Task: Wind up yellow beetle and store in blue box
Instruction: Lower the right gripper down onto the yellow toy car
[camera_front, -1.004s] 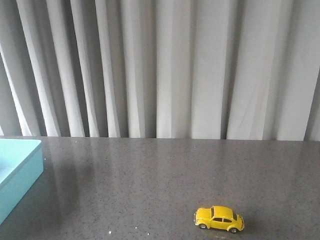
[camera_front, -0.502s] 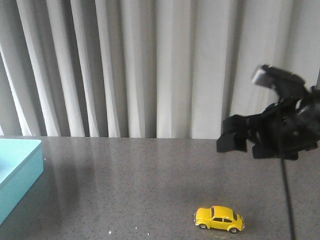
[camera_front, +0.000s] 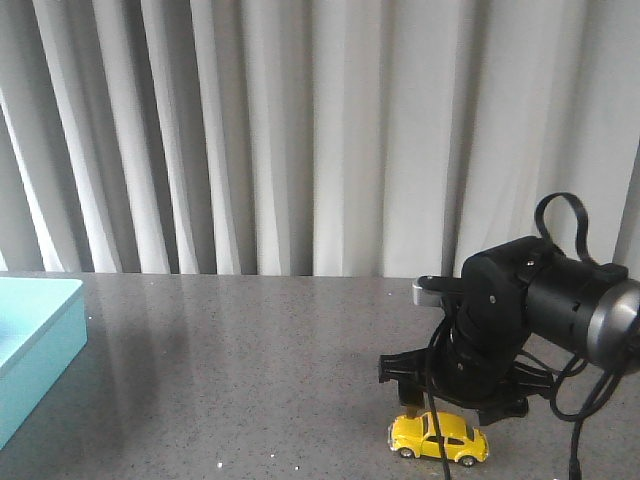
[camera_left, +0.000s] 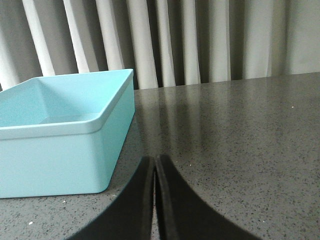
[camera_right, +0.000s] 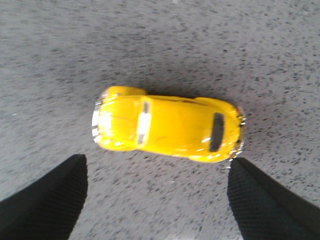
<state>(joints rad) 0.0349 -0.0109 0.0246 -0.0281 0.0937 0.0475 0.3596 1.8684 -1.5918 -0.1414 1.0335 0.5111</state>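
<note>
A: Right fingers (camera_right: 155, 200) spread wide, poised above the yellow beetle (camera_right: 167, 129) on the surface (camera_front: 250, 380); left fingers (camera_left: 155, 200) pressed together.

B: Risk: lengthwise straddle (wheels free) — the car may roll.

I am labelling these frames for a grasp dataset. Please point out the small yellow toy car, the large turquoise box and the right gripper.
small yellow toy Beetle car (camera_right: 167, 128): right wrist view, on its roof.
large light turquoise-blue rectangular box (camera_left: 55, 160): left wrist view, on its near side wall.
right gripper (camera_right: 157, 197): right wrist view, midway between its open fingertips.
</note>
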